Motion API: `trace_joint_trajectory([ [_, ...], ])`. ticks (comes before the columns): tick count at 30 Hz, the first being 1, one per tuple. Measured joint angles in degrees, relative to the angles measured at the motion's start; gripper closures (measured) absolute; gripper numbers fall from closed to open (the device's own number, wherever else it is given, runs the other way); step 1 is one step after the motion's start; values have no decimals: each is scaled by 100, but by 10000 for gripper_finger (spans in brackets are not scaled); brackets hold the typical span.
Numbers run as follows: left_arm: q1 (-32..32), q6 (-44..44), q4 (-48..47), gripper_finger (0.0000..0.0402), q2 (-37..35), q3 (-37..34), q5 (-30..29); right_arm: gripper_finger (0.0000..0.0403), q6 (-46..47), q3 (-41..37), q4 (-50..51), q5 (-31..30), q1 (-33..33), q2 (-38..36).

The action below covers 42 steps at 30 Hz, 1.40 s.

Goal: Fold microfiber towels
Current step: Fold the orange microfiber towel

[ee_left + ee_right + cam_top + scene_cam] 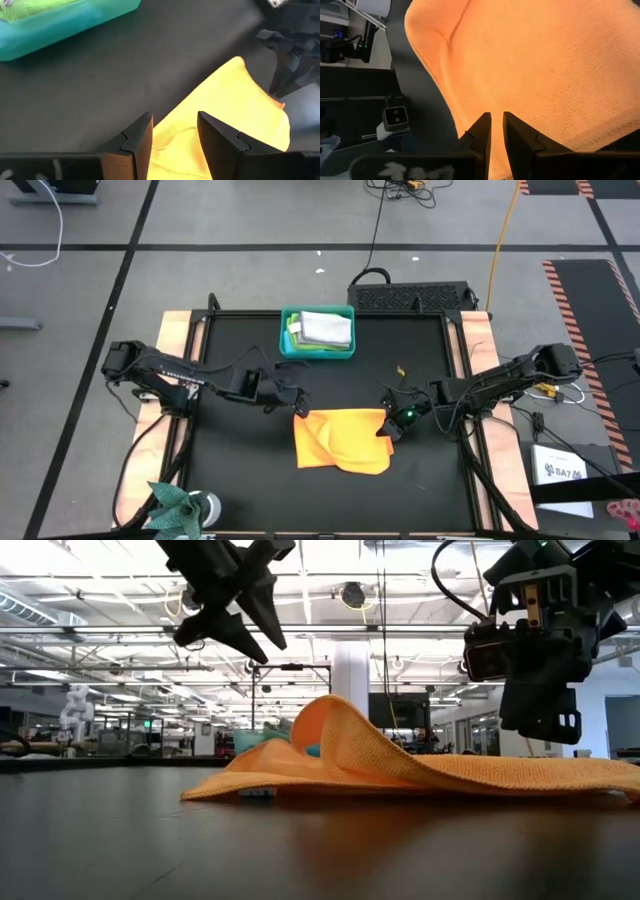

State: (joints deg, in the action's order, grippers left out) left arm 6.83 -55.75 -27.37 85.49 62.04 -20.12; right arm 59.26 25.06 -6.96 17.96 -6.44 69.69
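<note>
Black worktop [240, 470], centre: orange-yellow towel [342, 442] rumpled, long axis 9-to-3. Left claw [291, 398] at its 10 o'clock corner, parted, empty. Right claw [392, 424] over 3 o'clock edge, nearly shut, apparently empty, nearer.

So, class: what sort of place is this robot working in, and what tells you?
Probably a large open lab or workshop: taped lines on the floor, loose cables behind the table, and ceiling beams with strip lights.
</note>
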Motion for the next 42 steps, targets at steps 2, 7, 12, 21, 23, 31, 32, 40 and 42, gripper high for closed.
trace_joint_trajectory([
  [2, 62, -166, 2, 245, 0, 0, -49, 360, -30, 0, 0, -4, 0, 0],
  [7, 249, -545, 6, 245, 0, 0, -105, 360, -158, 0, -7, -2, 3, 0],
  [12, 427, -860, 27, 245, 37, 0, -329, 360, -173, 0, -10, 7, 7, 0],
  [21, 607, -1375, 247, 245, 520, 0, -370, 360, -314, 0, -42, 180, 9, -2],
  [23, 674, -1489, 243, 245, 633, 3, -325, 360, -360, -2, -38, 320, 9, -2],
  [31, 979, -1611, 440, 245, 1134, 4, -266, 360, -492, -2, -53, 335, 9, -4],
  [32, 994, -1511, 419, 245, 1173, -2, -265, 360, -490, -2, -51, 337, 9, -4],
  [40, 1131, -46, 645, 245, 1228, 1, -87, 360, -441, -2, -70, 330, 9, -4],
  [42, 1134, 286, 765, 245, 1228, 0, -85, 360, -432, -2, -42, 329, 9, -4],
])
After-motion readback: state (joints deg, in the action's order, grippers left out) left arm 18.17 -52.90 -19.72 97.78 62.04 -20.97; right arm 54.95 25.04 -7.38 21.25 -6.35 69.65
